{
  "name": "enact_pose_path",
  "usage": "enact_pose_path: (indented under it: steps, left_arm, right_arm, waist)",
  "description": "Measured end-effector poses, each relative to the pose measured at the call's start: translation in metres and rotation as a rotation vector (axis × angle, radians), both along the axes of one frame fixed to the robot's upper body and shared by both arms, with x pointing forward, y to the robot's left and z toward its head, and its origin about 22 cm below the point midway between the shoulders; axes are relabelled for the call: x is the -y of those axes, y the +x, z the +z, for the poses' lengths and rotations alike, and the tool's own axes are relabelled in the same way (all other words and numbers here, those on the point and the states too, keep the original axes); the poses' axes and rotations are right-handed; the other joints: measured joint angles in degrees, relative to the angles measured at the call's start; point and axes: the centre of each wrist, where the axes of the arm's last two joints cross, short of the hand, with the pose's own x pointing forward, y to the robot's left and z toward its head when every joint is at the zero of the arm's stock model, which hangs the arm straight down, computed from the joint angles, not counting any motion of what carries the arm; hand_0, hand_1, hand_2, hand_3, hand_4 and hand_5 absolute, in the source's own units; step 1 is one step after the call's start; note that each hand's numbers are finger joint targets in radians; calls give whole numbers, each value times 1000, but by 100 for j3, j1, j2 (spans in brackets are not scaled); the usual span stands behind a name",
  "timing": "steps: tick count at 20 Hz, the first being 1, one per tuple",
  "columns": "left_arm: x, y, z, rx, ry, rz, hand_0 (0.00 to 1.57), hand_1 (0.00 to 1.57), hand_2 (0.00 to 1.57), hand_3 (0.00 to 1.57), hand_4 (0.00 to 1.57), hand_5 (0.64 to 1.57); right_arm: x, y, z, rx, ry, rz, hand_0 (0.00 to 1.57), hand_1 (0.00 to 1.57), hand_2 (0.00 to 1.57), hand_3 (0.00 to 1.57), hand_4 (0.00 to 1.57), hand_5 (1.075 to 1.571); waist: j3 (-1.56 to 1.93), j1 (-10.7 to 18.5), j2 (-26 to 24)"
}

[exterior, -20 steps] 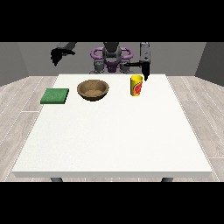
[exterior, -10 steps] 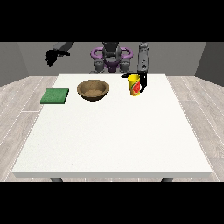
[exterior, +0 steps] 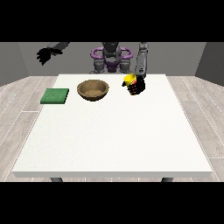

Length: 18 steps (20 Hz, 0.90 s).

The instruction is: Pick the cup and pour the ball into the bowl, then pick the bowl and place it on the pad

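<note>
The robot hand (exterior: 137,86) at the view's right grips the tilted yellow cup (exterior: 129,79) beside the bowl (exterior: 92,89).

A plain indoor test room is indicated rather than a furnished home or kitchen. A large white table (exterior: 113,131) is set on a pale wood-plank floor (exterior: 17,100), enclosed by bare grey walls (exterior: 183,54).

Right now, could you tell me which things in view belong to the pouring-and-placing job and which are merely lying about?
Belonging to the job:
- yellow cup, held tilted by the hand at the view's right
- wooden bowl
- green pad
- the ball: not visible

Lying about:
- nothing else on the white table
- the hand at the view's left is raised off to the side, holding nothing
</note>
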Motion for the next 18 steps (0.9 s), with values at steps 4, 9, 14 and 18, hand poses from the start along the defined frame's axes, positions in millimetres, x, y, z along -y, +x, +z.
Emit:
enact_pose_path:
  steps: [4,9,14,18]
  left_arm:
    - [9,9,7,-60,150,23,1323,1323,1571,1571,1220,1553]
    - [26,35,30,-104,384,36,1313,1313,1571,1571,1244,1561]
    - [55,48,39,-141,639,38,1313,1313,1571,1571,1199,1559]
    - [83,61,51,-157,818,43,1221,1221,1571,1456,1140,1568]
  right_arm:
    - [5,1,0,-79,-11,-5,0,0,0,0,469,1571]
    - [11,15,14,-147,-27,-24,0,0,0,0,581,1568]
    - [8,22,8,-199,-34,-55,0,0,0,0,627,1565]
    - [5,27,3,-231,-31,-75,0,0,0,0,640,1566]
  waist:
    - [-1,33,-480]
    - [4,108,-923]
    - [7,260,-1170]
    - [7,370,-1337]
